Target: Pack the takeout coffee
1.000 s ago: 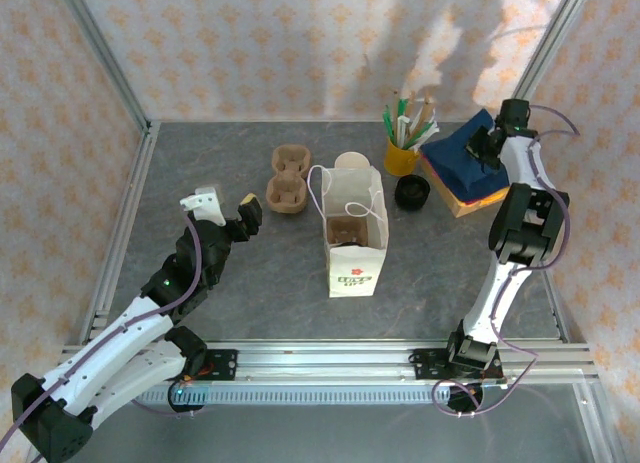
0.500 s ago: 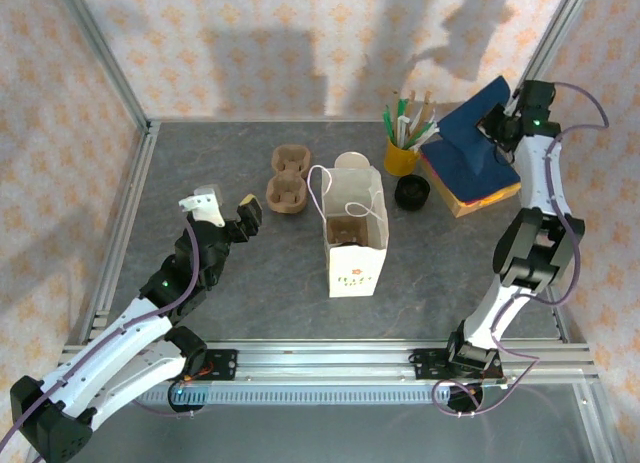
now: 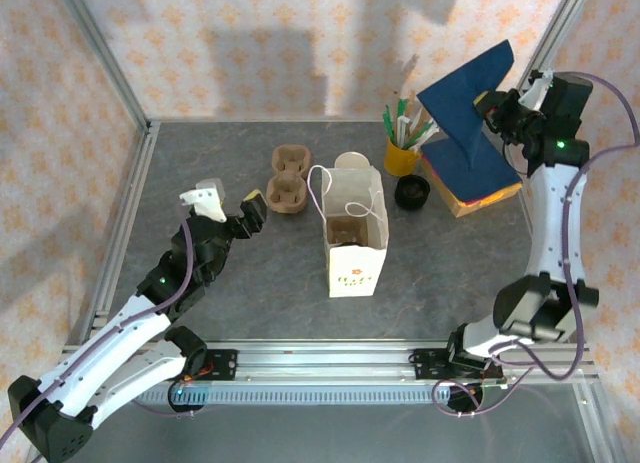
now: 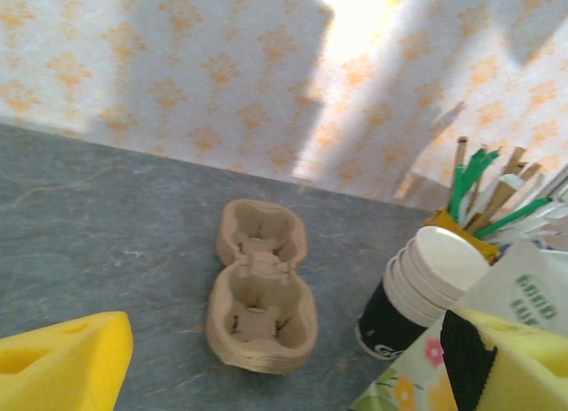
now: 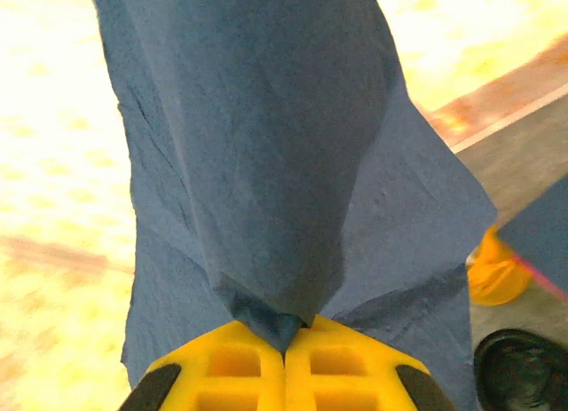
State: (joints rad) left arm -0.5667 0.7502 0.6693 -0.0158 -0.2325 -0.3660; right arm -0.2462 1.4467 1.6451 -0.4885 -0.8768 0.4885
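Observation:
The takeout coffee (image 3: pixel 411 192) shows its round black lid from above, standing on the table beside the yellow cup of sticks (image 3: pixel 401 156); its lid (image 5: pixel 520 370) is at the lower right of the right wrist view. My right gripper (image 3: pixel 497 116) (image 5: pixel 284 340) is shut on the middle of a blue napkin (image 3: pixel 468 95) (image 5: pixel 266 162), which hangs lifted above the napkin stack (image 3: pixel 478 171). My left gripper (image 3: pixel 231 205) (image 4: pixel 284 386) stands open and holds nothing, left of the paper bag (image 3: pixel 355 245) and short of the cup carrier (image 4: pixel 260 291).
The open white bag holds a brown carrier. A two-cup pulp carrier lies left of the bag. A stack of white cups with a dark band (image 4: pixel 417 287) stands behind the bag. Metal frame posts and patterned walls enclose the table.
My right arm has risen and swung right, pulling the blue napkin up off the stack. The left gripper has barely shifted.

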